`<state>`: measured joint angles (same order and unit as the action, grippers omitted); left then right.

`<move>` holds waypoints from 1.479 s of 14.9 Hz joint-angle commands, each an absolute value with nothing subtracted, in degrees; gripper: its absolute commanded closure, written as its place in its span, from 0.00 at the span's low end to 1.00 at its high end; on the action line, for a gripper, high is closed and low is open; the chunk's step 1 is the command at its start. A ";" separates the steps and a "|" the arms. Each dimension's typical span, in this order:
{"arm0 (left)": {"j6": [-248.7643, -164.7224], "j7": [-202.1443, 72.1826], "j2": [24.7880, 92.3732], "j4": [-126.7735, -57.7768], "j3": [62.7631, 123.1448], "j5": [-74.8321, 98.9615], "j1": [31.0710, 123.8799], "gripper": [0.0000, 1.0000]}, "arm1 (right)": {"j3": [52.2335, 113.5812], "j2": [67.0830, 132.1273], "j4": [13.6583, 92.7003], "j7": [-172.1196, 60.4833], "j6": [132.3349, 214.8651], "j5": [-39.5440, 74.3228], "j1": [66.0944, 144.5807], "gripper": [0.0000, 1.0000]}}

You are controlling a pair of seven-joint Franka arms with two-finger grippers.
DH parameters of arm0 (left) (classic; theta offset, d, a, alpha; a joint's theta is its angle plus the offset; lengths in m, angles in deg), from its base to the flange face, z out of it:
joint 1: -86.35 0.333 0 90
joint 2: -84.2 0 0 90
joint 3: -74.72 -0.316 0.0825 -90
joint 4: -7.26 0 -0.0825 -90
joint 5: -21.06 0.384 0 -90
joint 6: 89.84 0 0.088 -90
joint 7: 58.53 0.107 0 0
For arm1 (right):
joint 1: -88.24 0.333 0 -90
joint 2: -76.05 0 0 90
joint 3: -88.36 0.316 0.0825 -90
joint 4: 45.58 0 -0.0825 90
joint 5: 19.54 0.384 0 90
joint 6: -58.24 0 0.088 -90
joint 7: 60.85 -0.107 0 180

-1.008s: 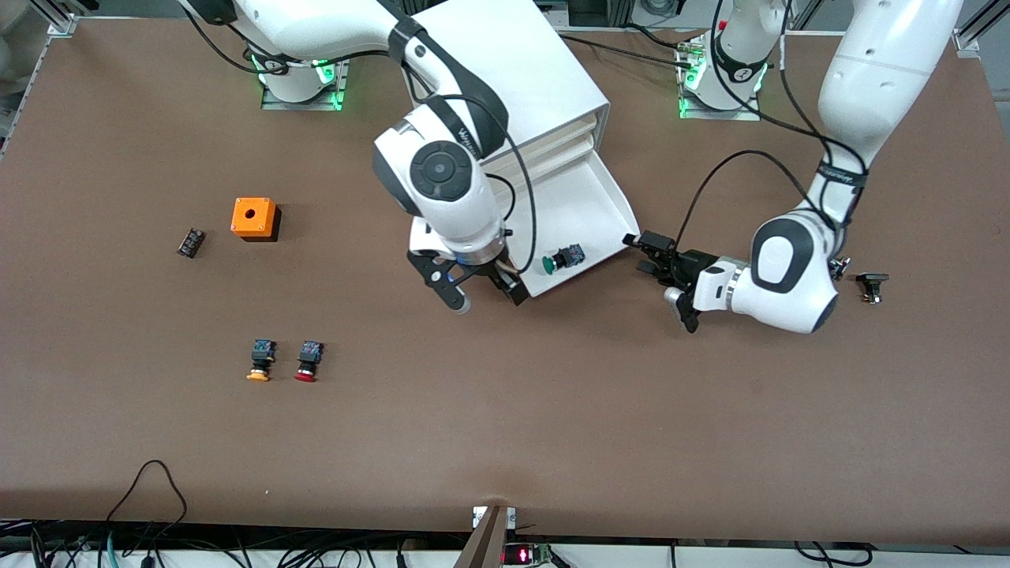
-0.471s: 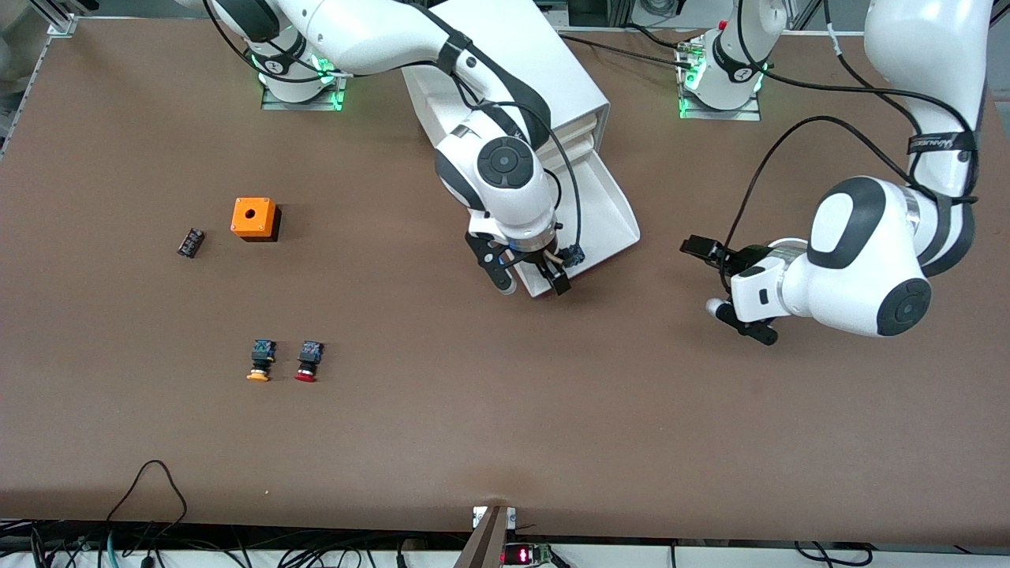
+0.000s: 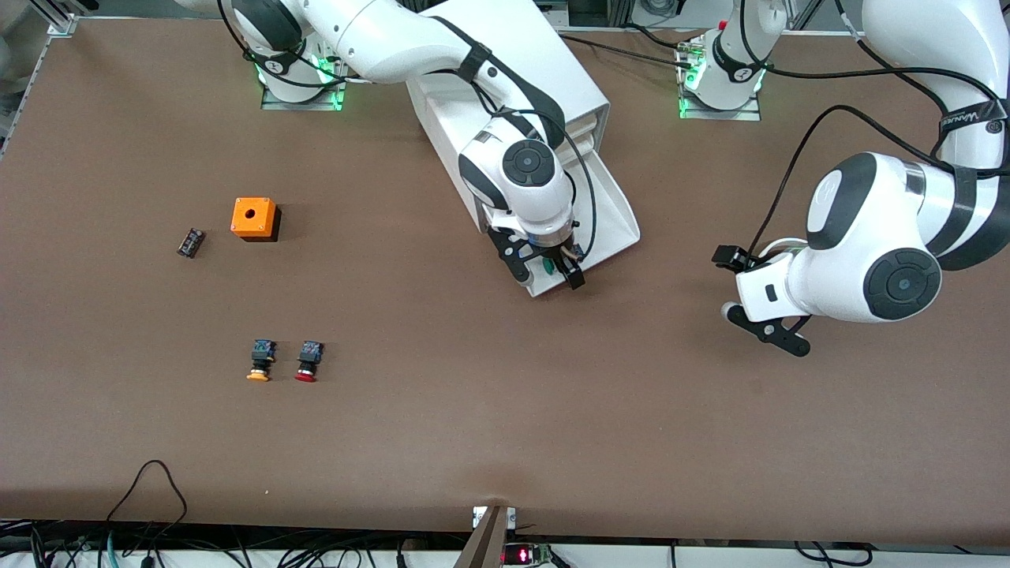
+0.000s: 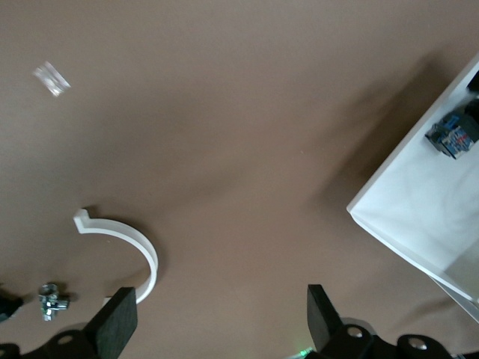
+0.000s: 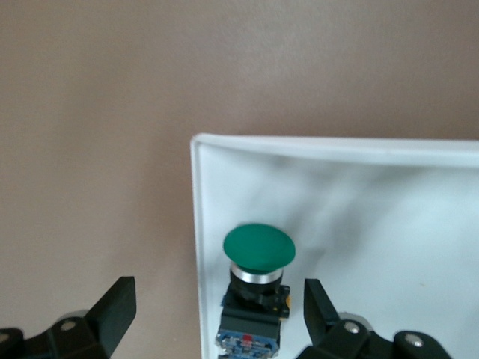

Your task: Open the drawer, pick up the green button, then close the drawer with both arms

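The lowest drawer of the white cabinet stands pulled open. The green-capped button lies on its side in the drawer's front corner. My right gripper hangs open just over it. In the right wrist view the green cap and its black-and-blue body lie between the spread fingers of the right gripper, inside the drawer rim. My left gripper is open and empty over bare table, off the drawer toward the left arm's end. The left gripper is also open in its wrist view, which shows the drawer corner.
An orange box and a small black part lie toward the right arm's end. An orange-capped button and a red-capped button lie nearer the camera. A white curved strip and a small nut lie under the left gripper.
My right gripper has moved from beside the drawer's front corner to over the green button. My left gripper has drawn away from the drawer toward the left arm's end, still open.
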<state>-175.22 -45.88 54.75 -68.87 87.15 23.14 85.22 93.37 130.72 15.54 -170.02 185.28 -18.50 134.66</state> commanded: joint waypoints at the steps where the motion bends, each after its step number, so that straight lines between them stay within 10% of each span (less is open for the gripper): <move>1: -174.84 -46.49 53.53 -65.95 86.93 24.57 84.94 0.00 | 92.40 132.83 12.87 -172.82 185.95 -18.49 136.23 0.01; 4: -174.57 -46.58 53.44 -65.95 86.93 24.40 84.94 0.00 | 92.66 132.83 12.87 -173.88 185.77 -18.49 136.23 0.10; 8: -174.31 -47.01 53.53 -65.95 86.93 23.96 84.86 0.00 | 92.84 132.83 12.87 -173.70 185.77 -18.40 136.23 0.81; 10: -174.74 -47.37 53.35 -65.95 86.93 23.87 84.86 0.00 | 92.93 132.74 12.87 -173.53 185.42 -18.40 136.23 1.00; 22: -185.00 -83.38 56.07 -74.45 87.54 16.84 83.37 0.06 | 93.01 129.94 6.28 -157.93 171.64 -17.79 131.31 1.00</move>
